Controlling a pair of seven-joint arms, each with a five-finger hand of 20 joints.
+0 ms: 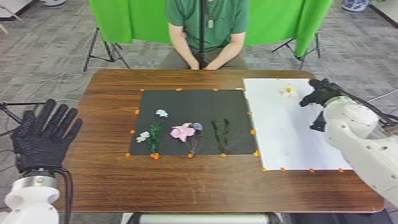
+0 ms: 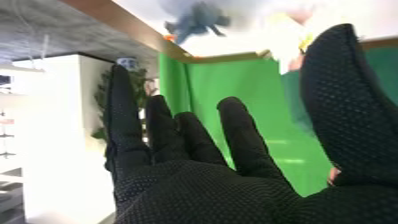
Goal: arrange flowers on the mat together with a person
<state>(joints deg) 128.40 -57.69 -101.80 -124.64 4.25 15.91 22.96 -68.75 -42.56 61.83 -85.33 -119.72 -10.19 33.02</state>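
Note:
My right hand (image 1: 323,93) is over the far right part of the white mat (image 1: 306,152), to the right of a small white flower with a yellow centre (image 1: 288,91) and apart from it. In the right wrist view my right hand (image 2: 209,192) has its fingers extended and holds nothing. On the black mat (image 1: 187,103) lie white blossoms (image 1: 143,136) with green stems, a pink flower (image 1: 183,132), a bluish flower (image 1: 197,126) and leafy green stems (image 1: 223,135). My left hand (image 1: 43,137) stays beside the table's left edge, fingers straight and spread.
The brown table (image 1: 178,187) extends around both mats, and small orange markers line the mats' edges. A green backdrop (image 1: 133,22) hangs beyond the far edge. The dark shape (image 1: 318,122) above the white mat beside my right forearm is part of my own right arm.

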